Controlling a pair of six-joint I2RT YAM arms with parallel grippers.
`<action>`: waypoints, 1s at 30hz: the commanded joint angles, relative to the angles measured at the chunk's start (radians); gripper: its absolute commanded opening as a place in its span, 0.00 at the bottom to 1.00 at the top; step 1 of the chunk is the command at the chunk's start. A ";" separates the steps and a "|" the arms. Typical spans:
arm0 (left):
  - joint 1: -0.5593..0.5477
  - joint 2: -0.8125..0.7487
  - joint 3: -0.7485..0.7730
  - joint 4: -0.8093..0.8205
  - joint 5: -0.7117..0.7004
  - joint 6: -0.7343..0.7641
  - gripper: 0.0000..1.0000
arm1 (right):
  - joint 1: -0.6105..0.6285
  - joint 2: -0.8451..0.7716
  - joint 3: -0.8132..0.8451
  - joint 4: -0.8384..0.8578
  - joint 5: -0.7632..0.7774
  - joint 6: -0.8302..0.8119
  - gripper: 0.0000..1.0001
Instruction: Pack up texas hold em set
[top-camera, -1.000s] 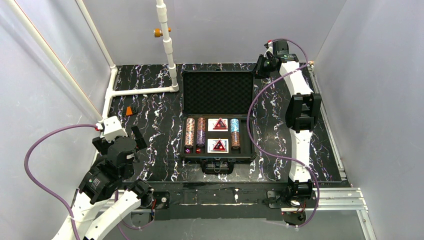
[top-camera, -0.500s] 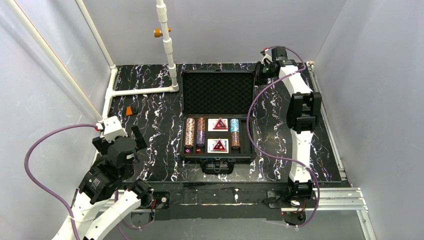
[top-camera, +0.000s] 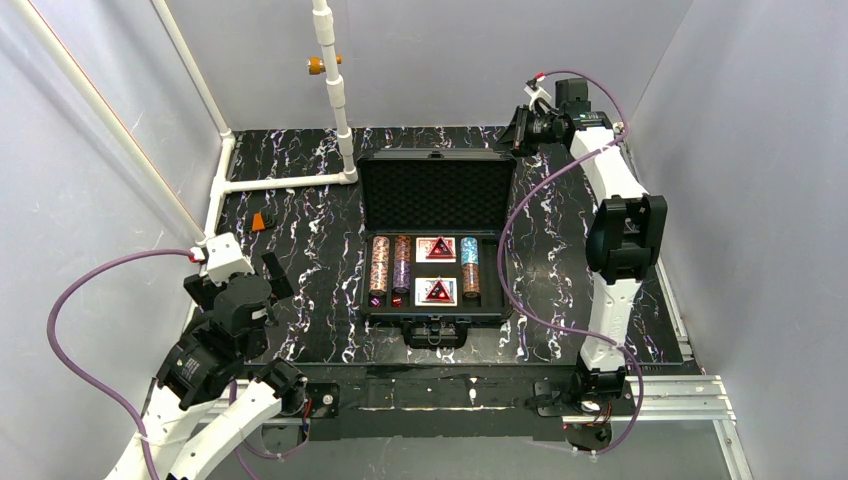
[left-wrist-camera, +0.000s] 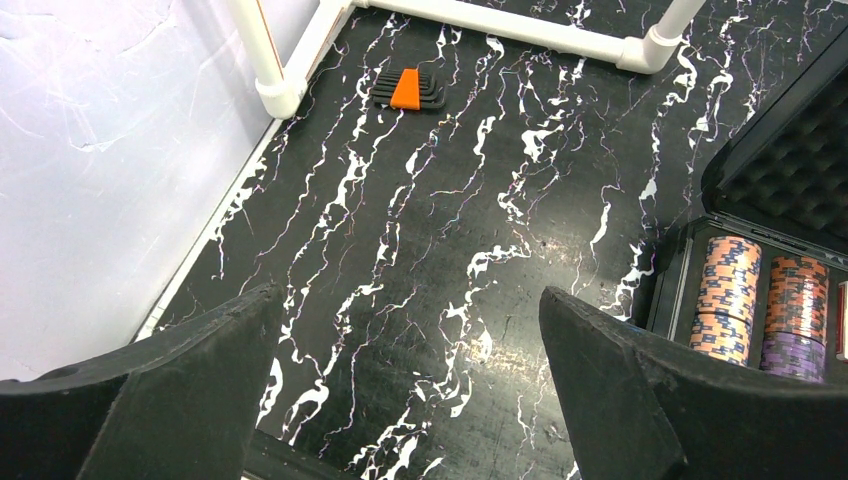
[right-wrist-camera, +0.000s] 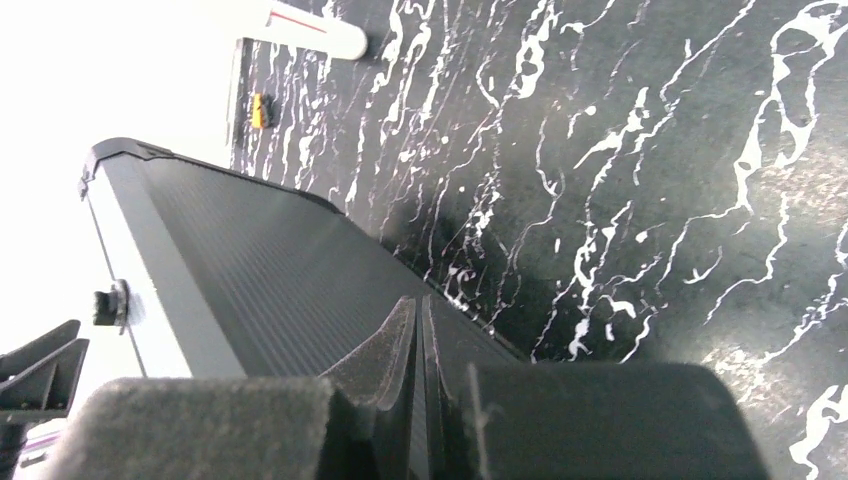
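The black case (top-camera: 436, 318) lies open mid-table. Its tray holds chip stacks (top-camera: 380, 262), two card decks (top-camera: 437, 249) topped with red triangles, and more chips (top-camera: 470, 265) on the right. The foam-lined lid (top-camera: 435, 190) is tilted up off the table. My right gripper (top-camera: 520, 130) is shut at the lid's back right corner. In the right wrist view its fingers (right-wrist-camera: 418, 310) are pressed together against the lid's ribbed outer side (right-wrist-camera: 260, 270). My left gripper (top-camera: 275, 275) is open and empty, left of the case; in the left wrist view (left-wrist-camera: 410, 330) the chips (left-wrist-camera: 730, 295) show at the right.
A white PVC pipe frame (top-camera: 335, 90) stands at the back left, with its foot (left-wrist-camera: 280, 95) near the wall. A black and orange tool set (top-camera: 262, 221) lies by the left wall and also shows in the left wrist view (left-wrist-camera: 405, 88).
My right gripper has risen at the lid's back right corner, and the lid has tilted up from lying flat. The left arm has not moved.
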 joint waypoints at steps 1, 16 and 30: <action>-0.004 -0.011 0.014 0.003 -0.014 -0.001 0.99 | 0.027 -0.087 -0.036 -0.001 -0.055 -0.004 0.14; -0.005 -0.014 0.014 0.003 -0.011 -0.001 0.99 | 0.086 -0.210 -0.160 -0.055 0.021 -0.061 0.13; -0.005 -0.014 0.014 0.003 -0.009 0.000 0.99 | 0.163 -0.286 -0.221 -0.079 0.097 -0.092 0.13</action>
